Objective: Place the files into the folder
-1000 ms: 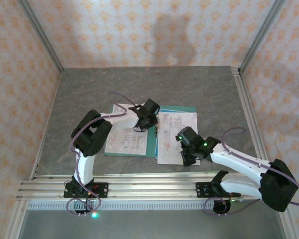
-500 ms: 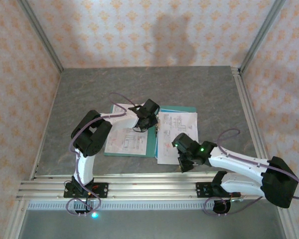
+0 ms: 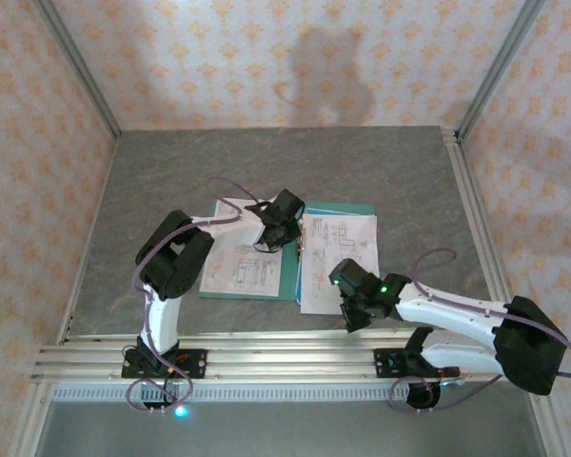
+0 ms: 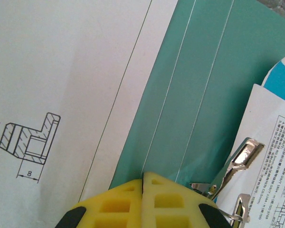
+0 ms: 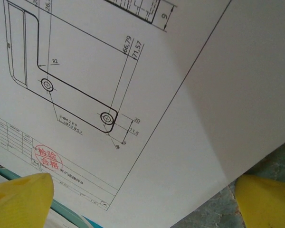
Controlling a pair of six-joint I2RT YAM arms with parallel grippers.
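The teal folder (image 3: 291, 274) lies open at the table's centre with its spine running front to back. One white printed sheet of the files (image 3: 236, 267) lies on its left half, and another (image 3: 338, 255) lies over its right half. My left gripper (image 3: 278, 233) is shut, and its yellow fingertips (image 4: 154, 187) press down on the bare teal folder (image 4: 199, 95) beside the metal clip (image 4: 244, 154). My right gripper (image 3: 354, 312) hovers open over the near edge of the right sheet (image 5: 133, 95), with its yellow fingers (image 5: 21, 194) spread wide to either side.
Grey table (image 3: 266, 162) surrounds the folder. An aluminium rail (image 3: 266, 357) runs along the near edge, where the arm bases are bolted. Patterned walls with metal posts (image 3: 76, 71) close in the back and sides. The sheet's corner overhangs bare table (image 5: 275, 161).
My right gripper has come down over the near edge of the right sheet, still open. The left gripper, the folder and the sheets have not moved.
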